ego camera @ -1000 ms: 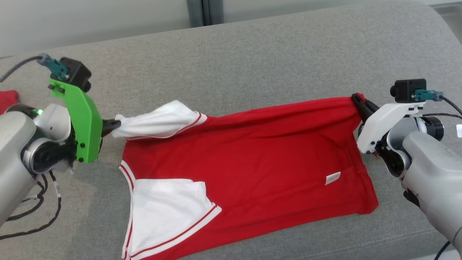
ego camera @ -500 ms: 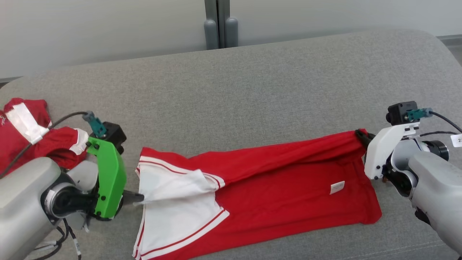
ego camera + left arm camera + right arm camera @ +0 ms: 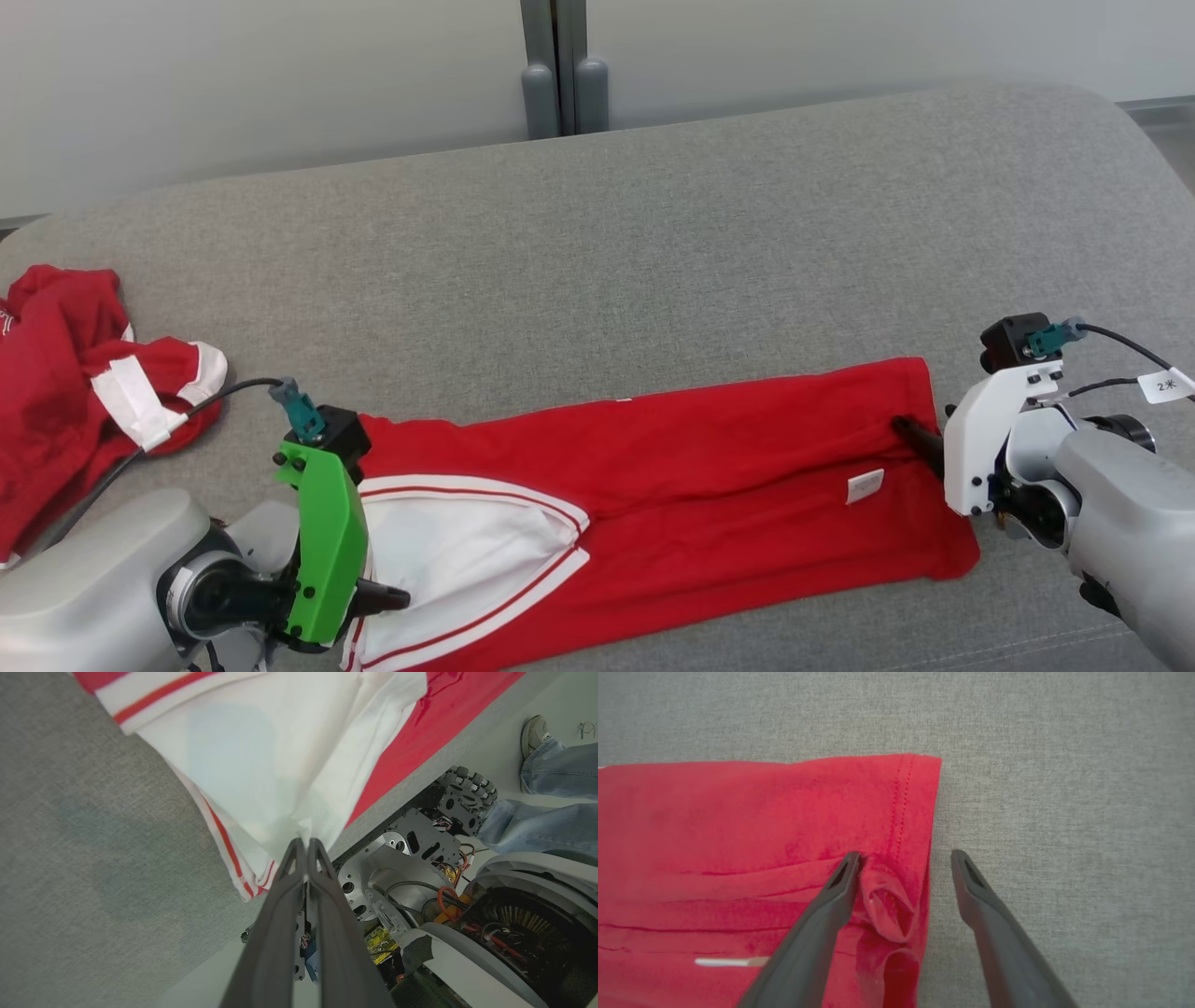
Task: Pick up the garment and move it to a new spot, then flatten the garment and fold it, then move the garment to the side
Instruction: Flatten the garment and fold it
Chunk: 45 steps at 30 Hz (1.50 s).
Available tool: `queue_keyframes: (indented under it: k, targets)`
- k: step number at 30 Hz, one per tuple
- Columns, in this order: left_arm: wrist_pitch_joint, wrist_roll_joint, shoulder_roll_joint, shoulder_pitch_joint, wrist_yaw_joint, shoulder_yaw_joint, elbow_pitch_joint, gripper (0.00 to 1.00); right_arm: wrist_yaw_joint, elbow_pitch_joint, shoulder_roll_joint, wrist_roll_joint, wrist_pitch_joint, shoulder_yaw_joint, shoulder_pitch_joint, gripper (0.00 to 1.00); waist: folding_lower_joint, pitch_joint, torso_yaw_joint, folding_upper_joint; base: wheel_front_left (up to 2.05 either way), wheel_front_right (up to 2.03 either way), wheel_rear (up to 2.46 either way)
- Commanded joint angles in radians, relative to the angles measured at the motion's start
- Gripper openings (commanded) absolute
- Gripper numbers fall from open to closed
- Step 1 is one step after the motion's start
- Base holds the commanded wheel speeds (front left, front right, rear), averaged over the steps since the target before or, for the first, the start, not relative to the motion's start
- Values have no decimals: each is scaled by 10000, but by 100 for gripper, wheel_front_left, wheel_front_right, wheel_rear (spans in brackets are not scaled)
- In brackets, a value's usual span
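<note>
The garment (image 3: 728,467), a red shirt with white sleeves, lies folded lengthwise near the front of the grey couch cushion (image 3: 653,261). My left gripper (image 3: 387,597) is low at the left end and shut on the white sleeve (image 3: 261,742); the left wrist view has its fingertips (image 3: 306,842) pinching that cloth. At the right end, my right gripper (image 3: 913,437) stands open over the hem. In the right wrist view the right gripper (image 3: 906,856) has its fingers spread apart, a small bunched fold of red hem (image 3: 892,905) lying loose between them.
A second red-and-white garment (image 3: 65,373) lies heaped at the cushion's far left. A grey post (image 3: 557,75) stands behind the couch. A person's jeans leg and shoe (image 3: 551,798) and my wheeled base (image 3: 420,835) are beyond the cushion's front edge.
The camera has tilted. Both arms came toward the front, laying the shirt's far half over the near half. The right gripper opened and let go of the hem; the left stays shut on the sleeve.
</note>
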Motion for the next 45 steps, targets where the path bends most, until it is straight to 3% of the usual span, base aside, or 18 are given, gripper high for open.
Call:
queue_keyframes:
  k: [1,2,6,11,18,23,27,31,34,37,43,45]
  targets:
    - [-145,-25,-15,193,-60,2,62,76,-14,-56,-46,100,34,63,88,100,0,-41,-1,0,0,0,0]
    - [-190,-21,-30,239,-71,7,88,100,-14,-88,-98,142,63,111,110,100,0,-64,1,0,0,0,0]
    - [-608,76,97,192,-148,219,200,100,-14,-257,-422,225,-210,208,-63,100,0,-195,67,0,0,0,0]
    - [-1438,57,348,-8,-231,771,-63,100,-14,-1088,-870,823,-1369,-482,-268,100,0,-353,170,0,0,0,0]
    - [-4360,1300,715,-22,-30,1779,-574,100,-13,-2362,-1506,969,-3442,-1482,-217,100,0,-556,247,0,0,0,0]
    - [-6480,2118,854,538,584,2256,-671,100,-14,-2958,-1684,268,-3956,-2561,278,100,0,-809,344,0,0,0,0]
    - [-8472,2998,834,1056,1563,2622,-656,100,-14,-3797,-1433,-1145,-3950,-4916,1342,100,0,-923,425,0,0,0,0]
    - [-10363,3197,699,1902,2622,3341,-827,100,-13,-4921,-499,-2213,-3956,-7210,3077,100,0,-997,501,0,0,0,0]
    - [-10707,3402,445,2733,3202,4422,-1167,100,-13,-5499,176,-3070,-3959,-8326,4443,100,0,-988,574,0,0,0,0]
    - [-10704,4190,-127,3887,3438,5914,-1568,100,-8,-6022,772,-3815,-3959,-8967,5354,100,0,-944,640,0,0,0,0]
    - [-10710,5959,-1944,6299,3181,8554,-1980,100,-8,-6751,1849,-5168,-3960,-9716,6365,100,0,-823,623,0,0,0,0]
    - [-10709,6257,-2732,6839,2846,9194,-2006,100,-8,-6855,2128,-5466,-3960,-9982,6532,100,0,-787,665,0,0,0,0]
